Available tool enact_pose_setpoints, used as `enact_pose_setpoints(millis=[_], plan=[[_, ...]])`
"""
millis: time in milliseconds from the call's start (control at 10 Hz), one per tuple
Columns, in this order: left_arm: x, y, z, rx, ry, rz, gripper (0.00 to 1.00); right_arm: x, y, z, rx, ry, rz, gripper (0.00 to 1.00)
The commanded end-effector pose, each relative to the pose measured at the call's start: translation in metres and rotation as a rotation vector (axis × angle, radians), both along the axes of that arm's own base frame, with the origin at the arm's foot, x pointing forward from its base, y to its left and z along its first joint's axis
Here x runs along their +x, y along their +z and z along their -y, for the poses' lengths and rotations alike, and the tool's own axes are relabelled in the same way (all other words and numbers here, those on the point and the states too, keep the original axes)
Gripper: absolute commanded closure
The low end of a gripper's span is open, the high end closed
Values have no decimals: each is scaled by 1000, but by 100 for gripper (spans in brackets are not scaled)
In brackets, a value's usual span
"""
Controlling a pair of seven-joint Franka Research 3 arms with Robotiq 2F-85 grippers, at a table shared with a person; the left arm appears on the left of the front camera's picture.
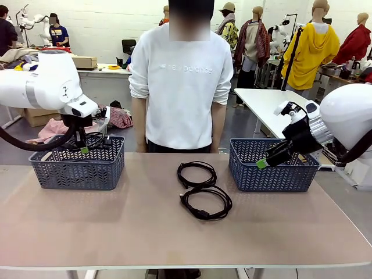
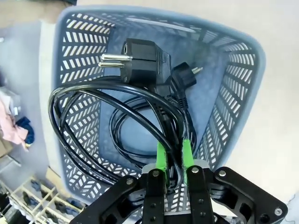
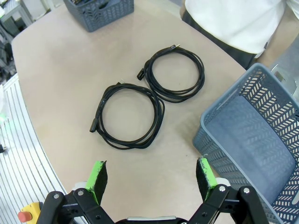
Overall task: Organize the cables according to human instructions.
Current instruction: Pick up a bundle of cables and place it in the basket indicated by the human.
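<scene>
Two coiled black cables lie mid-table, one [image 1: 197,164] just behind the other [image 1: 204,215]; the right wrist view shows them too, the near coil [image 3: 100,112] and the far coil [image 3: 202,74]. My left gripper [image 1: 84,149] hangs over the left basket [image 1: 78,170], shut on a third coil [image 2: 107,85] pinched between its green pads [image 2: 161,156]. Its plug [image 2: 140,53] dangles into the basket [image 2: 243,51], where another coil [image 2: 113,133] lies on the bottom. Above the front rim of the right basket [image 1: 273,174], my right gripper [image 1: 263,163] [image 3: 152,175] stands open and holds nothing.
A person in a white sweatshirt [image 1: 180,87] stands at the far edge between the baskets, arms down. The right basket [image 3: 261,154] has nothing in it. Bare tabletop [image 1: 116,226] spreads in front of the baskets and around the coils.
</scene>
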State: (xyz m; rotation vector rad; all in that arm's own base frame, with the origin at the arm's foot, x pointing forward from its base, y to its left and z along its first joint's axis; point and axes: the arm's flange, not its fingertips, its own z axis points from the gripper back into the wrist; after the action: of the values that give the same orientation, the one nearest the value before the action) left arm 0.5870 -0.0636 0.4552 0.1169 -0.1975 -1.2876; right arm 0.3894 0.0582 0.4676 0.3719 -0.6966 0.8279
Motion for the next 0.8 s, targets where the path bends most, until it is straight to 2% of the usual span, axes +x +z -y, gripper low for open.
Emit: enact_pose_setpoints(millis=[0,700], plan=[[7,5,0,-10,10,20,75,3,-2,0,23,14,11,0],[1,20,1,-54,15,-25,7,3,-2,0,23,14,11,0]])
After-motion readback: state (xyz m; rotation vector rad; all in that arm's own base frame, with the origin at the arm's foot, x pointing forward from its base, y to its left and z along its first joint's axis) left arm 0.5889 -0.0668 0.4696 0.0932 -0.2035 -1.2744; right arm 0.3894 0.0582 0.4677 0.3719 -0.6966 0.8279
